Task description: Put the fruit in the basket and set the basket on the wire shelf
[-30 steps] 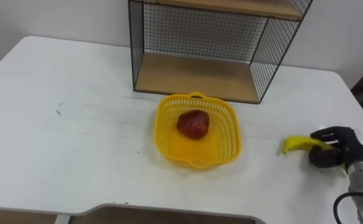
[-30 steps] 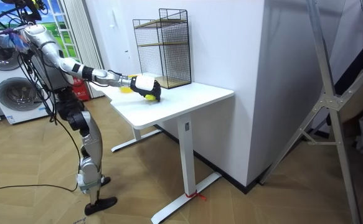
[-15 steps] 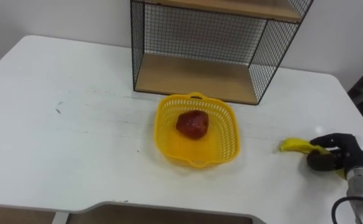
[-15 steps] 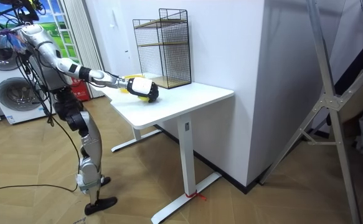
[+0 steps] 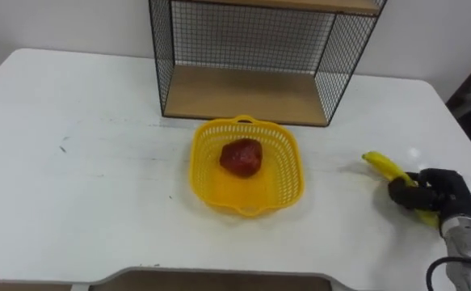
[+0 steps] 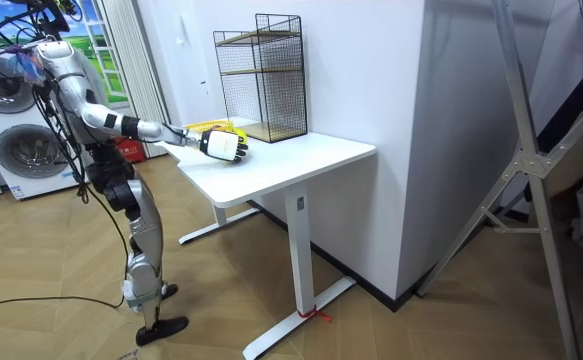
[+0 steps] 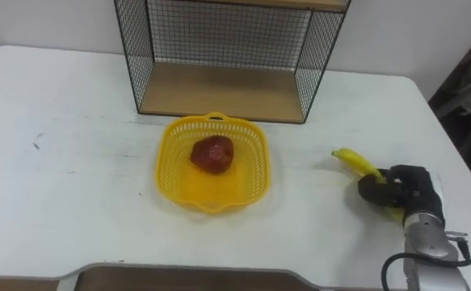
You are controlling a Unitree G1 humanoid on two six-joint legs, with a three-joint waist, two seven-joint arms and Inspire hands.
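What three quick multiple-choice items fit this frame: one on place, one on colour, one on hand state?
1. Where is the red fruit?
A. on the wire shelf
B. in the basket
C. loose beside the basket

2. What colour is the basket?
A. yellow
B. green
C. white

3. What state is the right hand in?
A. open above the basket
B. shut on the banana
C. open and holding nothing

Answers:
1 B: the red fruit lies on the basket's floor, and the basket stands in front of the wire shelf.
2 A: its mesh walls and rim are yellow.
3 B: the dark fingers curl round the banana, whose tip sticks out toward the basket.
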